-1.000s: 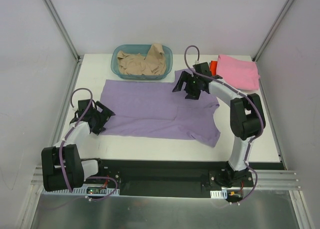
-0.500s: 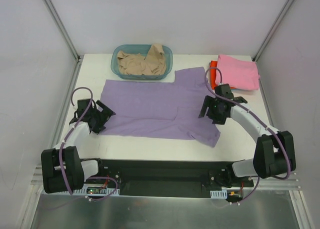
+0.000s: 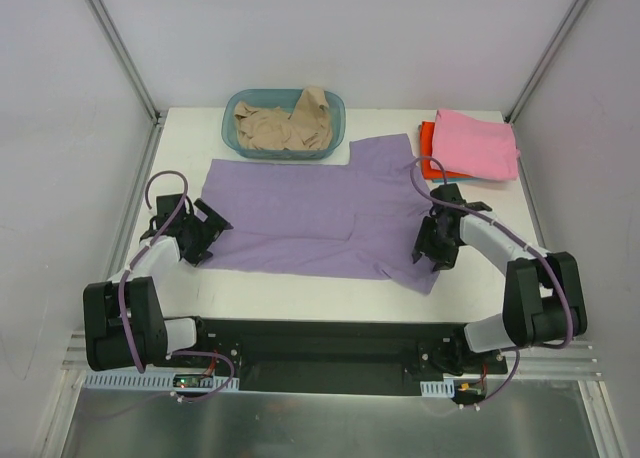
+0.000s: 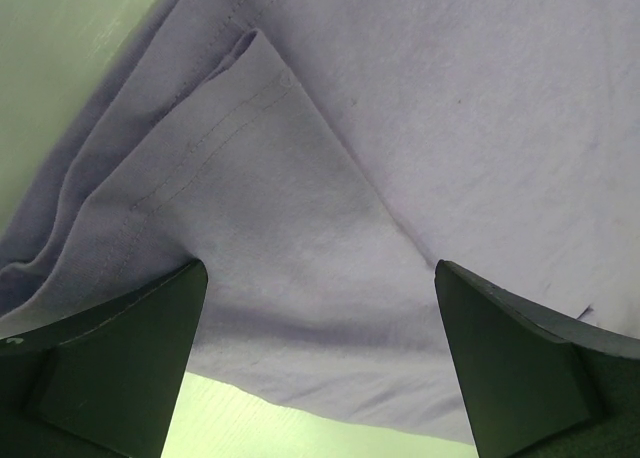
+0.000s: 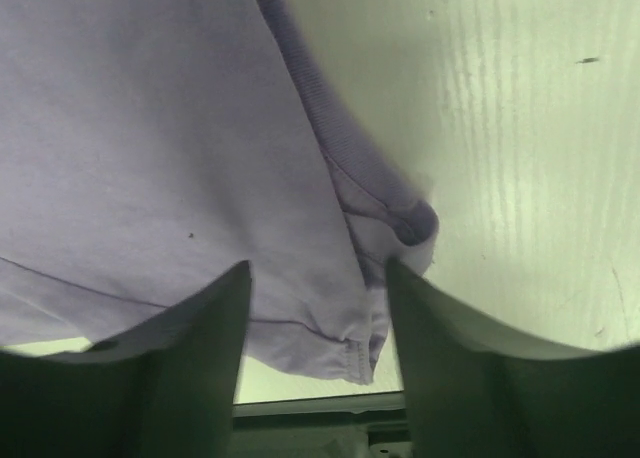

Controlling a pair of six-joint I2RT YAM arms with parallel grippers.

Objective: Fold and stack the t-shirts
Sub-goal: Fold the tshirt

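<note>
Two done, two left: the pink tee (image 3: 478, 143) lies folded on the orange-red tee (image 3: 428, 146) at 2 o'clock, the beige tee (image 3: 285, 124) waits in the basket (image 3: 336, 104) at 12, and the lavender tee (image 3: 310, 213) is flat mid-desk — left hand (image 3: 207, 240) wide open at 9, right hand (image 3: 433, 254) half-open at 4, neither gripping.

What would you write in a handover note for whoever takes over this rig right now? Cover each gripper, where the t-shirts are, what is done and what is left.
Left gripper: open wide, low over the left edge of the purple t-shirt, holding nothing.
Right gripper: jaws apart, narrower than the left, astride the shirt's right edge, not clamped.
Purple t-shirt: spread flat between the arms, its near side folded over.
Pink t-shirt: folded, lying on the orange-red t-shirt at the far right.
Beige t-shirt: crumpled in the teal basket.
Done: two folded and stacked.
Left: fold and stack purple, then beige.
</note>
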